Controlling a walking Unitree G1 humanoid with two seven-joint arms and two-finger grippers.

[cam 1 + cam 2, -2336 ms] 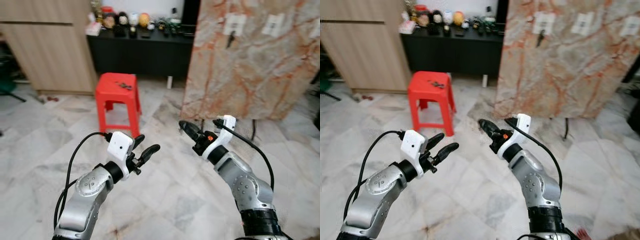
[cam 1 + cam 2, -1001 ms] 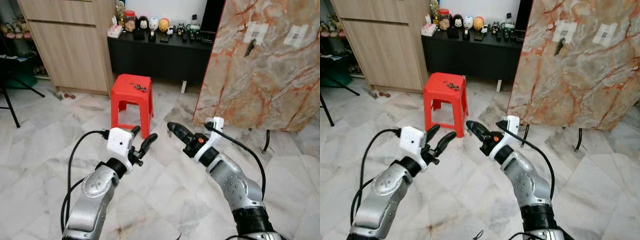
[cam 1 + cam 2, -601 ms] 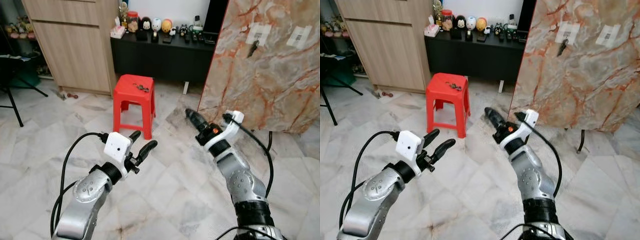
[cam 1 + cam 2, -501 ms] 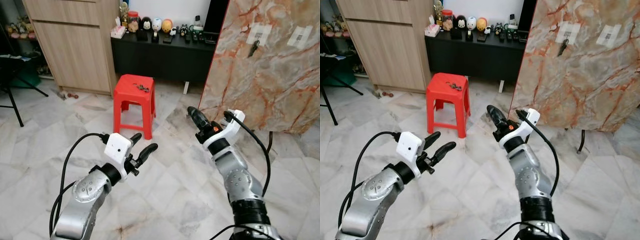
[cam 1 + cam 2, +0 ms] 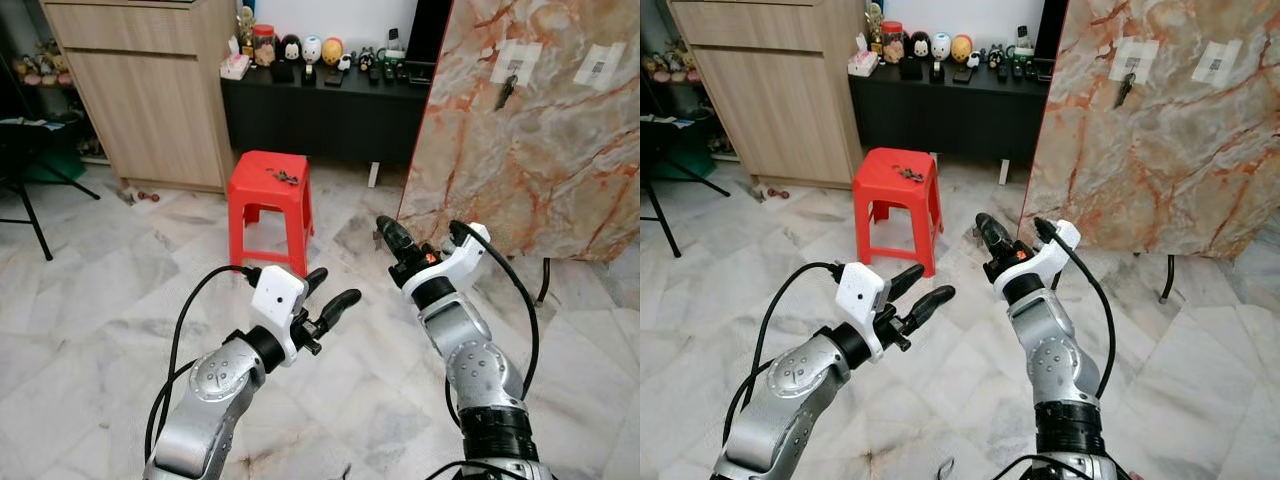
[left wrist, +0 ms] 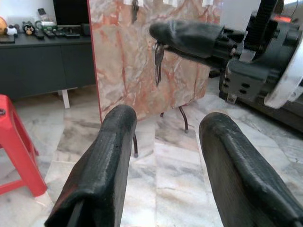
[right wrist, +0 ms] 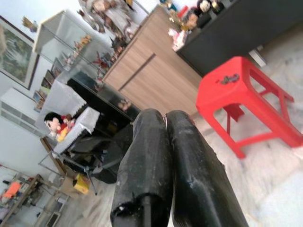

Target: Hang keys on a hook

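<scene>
I have both arms raised in front of me over the marble floor [image 5: 90, 300]. My left gripper [image 5: 328, 290] has its two black fingers spread well apart with nothing between them; from the left wrist camera I see bare floor through the gap, one finger [image 6: 102, 163] on each side. My right gripper [image 5: 390, 236] has its fingers pressed together along their length, and from the right wrist camera the two pads [image 7: 156, 165] sit flush with no gap. From the left wrist camera something thin and dark hangs just below the tip of that closed right claw, but I cannot tell whether it is pinched there or belongs to the slab behind.

Ahead of the left gripper, and a little to its left, stands a red stool [image 5: 271, 205] with a small bunch of keys [image 5: 284, 178] lying on its seat, well apart from both claws. Beyond the right gripper, up and to its right, a marble slab [image 5: 530, 150] leans upright, and near its top a dark key-like item [image 5: 507, 92] hangs from a white hook patch [image 5: 518, 60]. A second white patch [image 5: 600, 60] sits further right.
</scene>
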